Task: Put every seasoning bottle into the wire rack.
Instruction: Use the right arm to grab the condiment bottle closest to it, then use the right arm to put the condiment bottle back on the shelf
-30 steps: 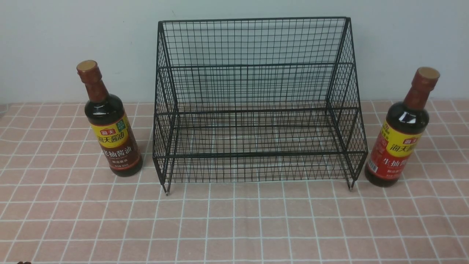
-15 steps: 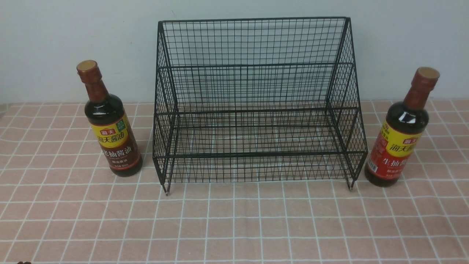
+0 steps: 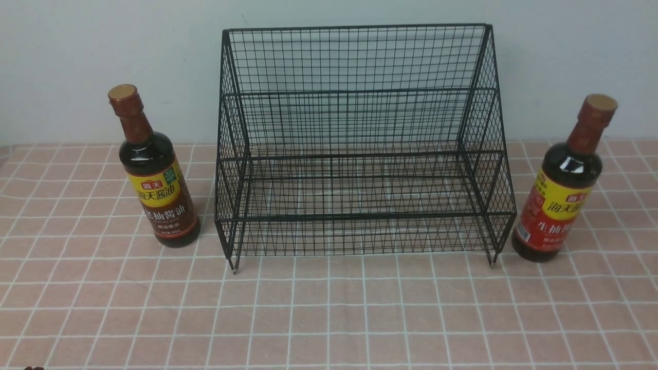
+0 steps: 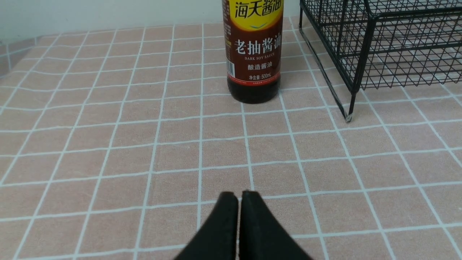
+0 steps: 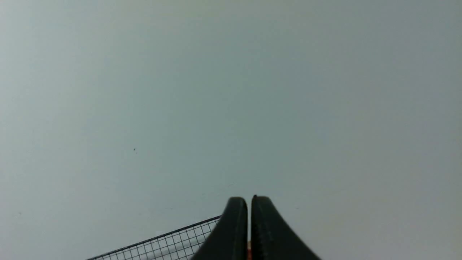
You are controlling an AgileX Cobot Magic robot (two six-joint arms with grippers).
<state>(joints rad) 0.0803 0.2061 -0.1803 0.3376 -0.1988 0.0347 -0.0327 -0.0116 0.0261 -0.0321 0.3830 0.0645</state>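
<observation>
The black wire rack [image 3: 360,154] stands empty at the middle back of the table. The brown-label soy-sauce bottle [image 3: 154,174] stands upright left of it. The red-label bottle [image 3: 558,190] stands upright right of it. Neither gripper shows in the front view. In the left wrist view my left gripper [image 4: 240,195] is shut and empty, low over the cloth, well short of the brown-label bottle [image 4: 252,54]; the rack's corner [image 4: 361,54] is beside it. In the right wrist view my right gripper [image 5: 249,199] is shut and empty, facing the wall above the rack's top edge [image 5: 162,242].
A pink checked tablecloth [image 3: 329,308] covers the table. A pale wall [image 3: 77,51] runs close behind the rack and bottles. A small dark object [image 3: 33,368] shows at the front left edge.
</observation>
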